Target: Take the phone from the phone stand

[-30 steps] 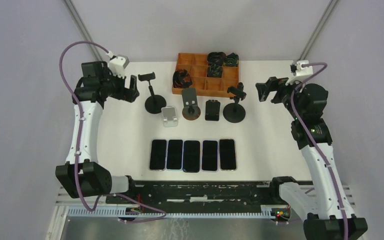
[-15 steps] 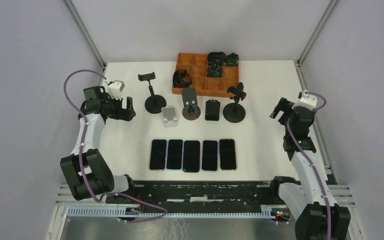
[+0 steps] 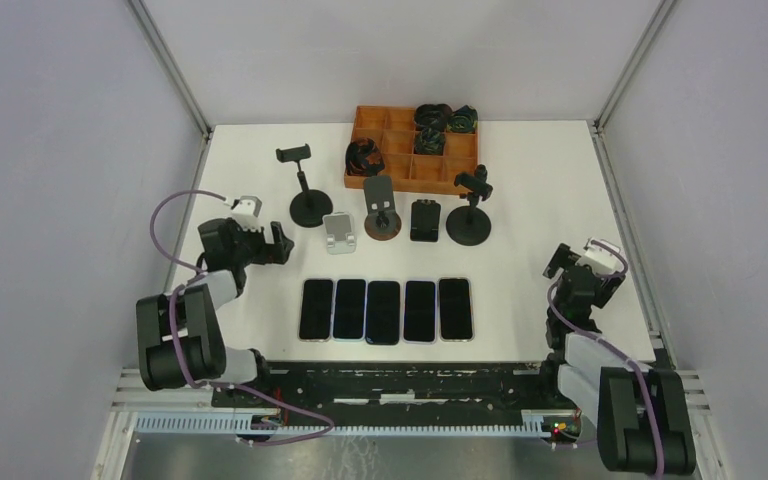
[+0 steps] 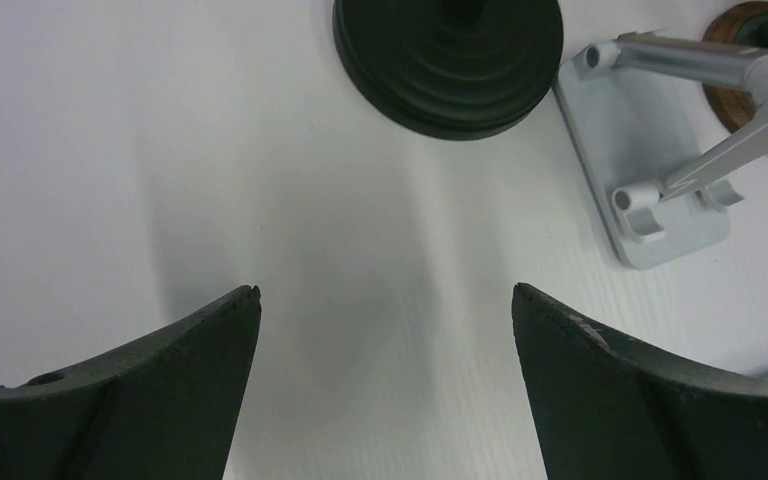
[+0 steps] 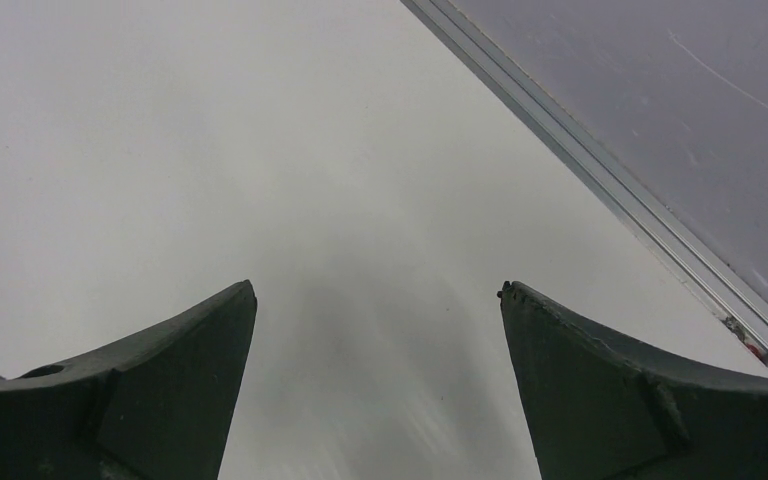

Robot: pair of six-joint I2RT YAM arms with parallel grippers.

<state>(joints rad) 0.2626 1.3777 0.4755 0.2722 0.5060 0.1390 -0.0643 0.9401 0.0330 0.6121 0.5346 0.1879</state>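
Five dark phones lie flat and face up, side by side in a row on the white surface, at about 6 o'clock from its middle. Just behind them, toward 12 o'clock, five stands form a row of their own, each apart from the phones. From left to right they are a tall black clamp stand, a silver folding stand, a brown-based stand, a low black stand and a second black clamp stand. Farther back at 12 o'clock sits an orange tray, with coils of dark cable in some of its compartments.

The left hand hangs low at about 9 o'clock, near the left end of both rows, its arm folded down. Seen from its wrist, its fingers are spread wide with only bare surface between them. In that view the tall stand's round base is at 12 o'clock and the silver stand at 2 o'clock.

The right hand sits at about 4 o'clock, well apart from phones and stands. Its fingers are likewise spread wide and grip nothing, and a metal rail runs along the surface's edge beyond them.
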